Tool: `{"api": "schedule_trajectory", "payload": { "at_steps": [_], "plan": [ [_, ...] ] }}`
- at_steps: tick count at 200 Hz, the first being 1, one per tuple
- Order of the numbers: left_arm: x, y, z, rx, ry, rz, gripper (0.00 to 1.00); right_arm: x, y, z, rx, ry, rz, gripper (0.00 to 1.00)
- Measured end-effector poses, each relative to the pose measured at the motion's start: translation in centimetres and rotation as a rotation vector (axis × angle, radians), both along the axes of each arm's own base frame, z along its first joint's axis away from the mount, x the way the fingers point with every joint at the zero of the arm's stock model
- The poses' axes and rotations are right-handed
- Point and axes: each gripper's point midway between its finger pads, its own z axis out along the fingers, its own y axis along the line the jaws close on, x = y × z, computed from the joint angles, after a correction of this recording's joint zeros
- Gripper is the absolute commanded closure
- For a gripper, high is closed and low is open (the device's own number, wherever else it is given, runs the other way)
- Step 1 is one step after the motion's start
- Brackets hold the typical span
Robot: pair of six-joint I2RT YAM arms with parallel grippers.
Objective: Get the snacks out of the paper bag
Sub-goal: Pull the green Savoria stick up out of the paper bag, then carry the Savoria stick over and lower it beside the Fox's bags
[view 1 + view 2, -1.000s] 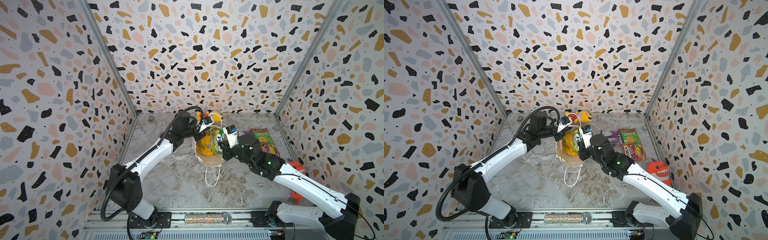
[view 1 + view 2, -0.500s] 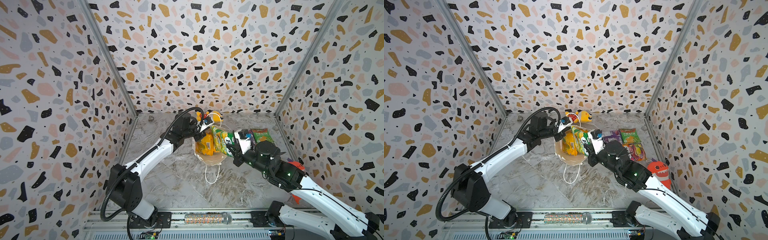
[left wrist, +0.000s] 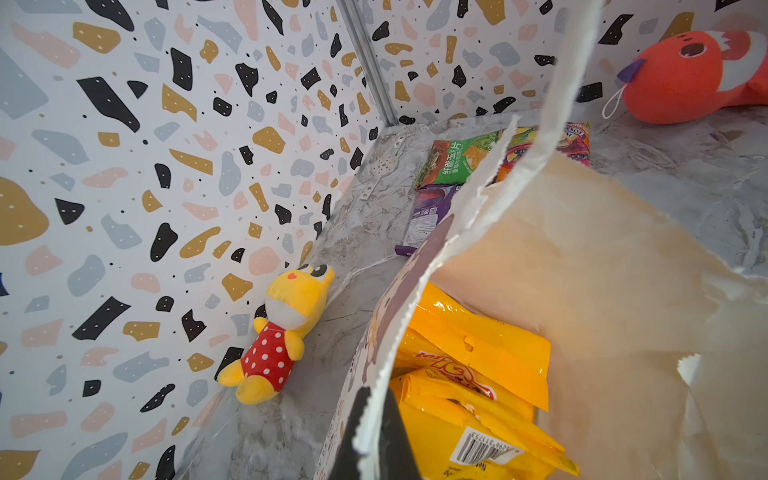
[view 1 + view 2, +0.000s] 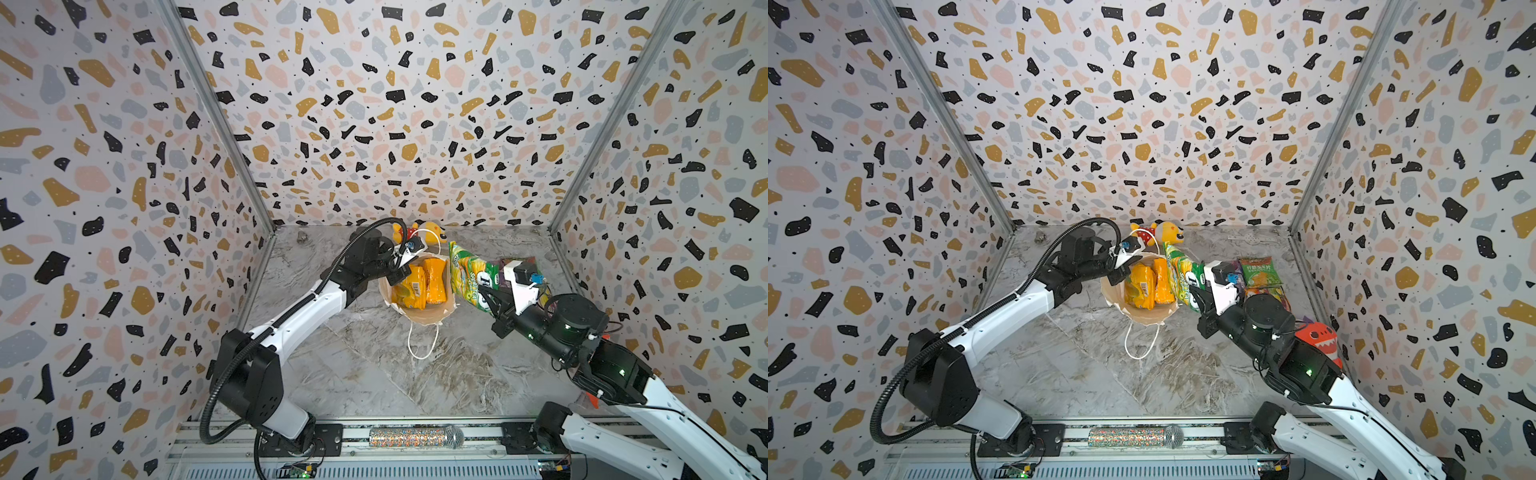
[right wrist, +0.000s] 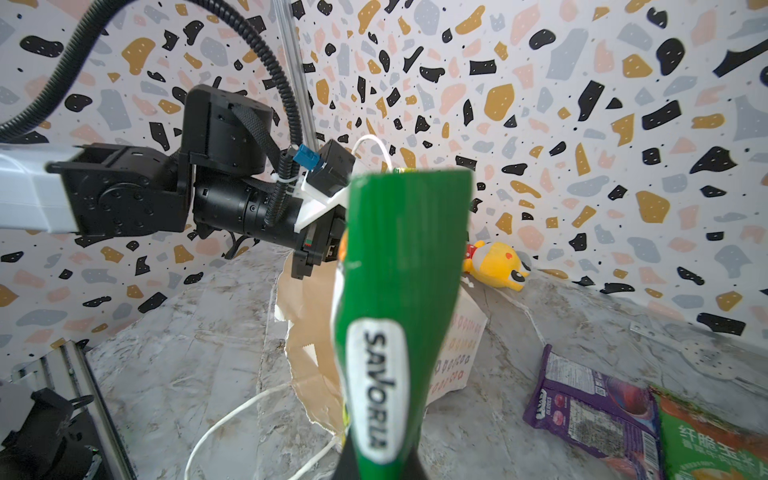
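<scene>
The white paper bag (image 4: 420, 318) stands at mid-table with its mouth open, and two orange-yellow snacks (image 4: 419, 282) stand inside it. My left gripper (image 4: 401, 270) is shut on the bag's far-left rim; the left wrist view shows the fingers pinching the serrated rim (image 3: 519, 166) beside the orange packets (image 3: 478, 374). My right gripper (image 4: 492, 301) is shut on a green-yellow packet (image 4: 471, 274). The packet is in the air just right of the bag, clear of its mouth, and fills the right wrist view (image 5: 395, 270).
Green (image 4: 1258, 270), purple (image 3: 430, 212) and red-pink (image 3: 575, 141) packets lie on the table at the right. A yellow plush toy (image 4: 430, 232) lies against the back wall behind the bag. An orange plush (image 4: 1318, 338) sits by the right wall. One cord handle (image 4: 422, 340) trails toward the front.
My right gripper has drawn the green-yellow packet up out of the bag and moved it to the right. The left gripper has kept its hold on the rim.
</scene>
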Motion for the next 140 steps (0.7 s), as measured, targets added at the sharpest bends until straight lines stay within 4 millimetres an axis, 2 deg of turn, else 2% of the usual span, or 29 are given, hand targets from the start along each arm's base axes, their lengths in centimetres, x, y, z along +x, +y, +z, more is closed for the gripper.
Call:
{"api": "schedule_trajectory", "payload": {
  "at_steps": [61, 83, 110, 127, 140],
  "plan": [
    [-0.7, 0.4, 0.5, -0.007, -0.019, 0.003, 1.0, 0.1, -2.3, 2.9, 0.021, -0.064, -0.091, 1.0],
    [-0.9, 0.5, 0.3, -0.004, -0.017, 0.006, 1.0, 0.7, -3.1, 3.1, 0.012, -0.071, -0.151, 1.0],
    [-0.8, 0.7, 0.3, 0.002, -0.022, 0.018, 1.0, 3.0, -3.9, 1.8, -0.035, -0.029, -0.24, 1.0],
    [-0.6, 0.9, 0.3, 0.008, -0.029, 0.036, 1.0, 5.9, -4.9, -0.7, -0.066, 0.065, -0.287, 1.0],
    [-0.6, 1.3, 0.2, 0.013, -0.031, 0.051, 1.0, 8.5, -6.8, -2.8, -0.058, 0.158, -0.33, 1.0]
  ]
}}
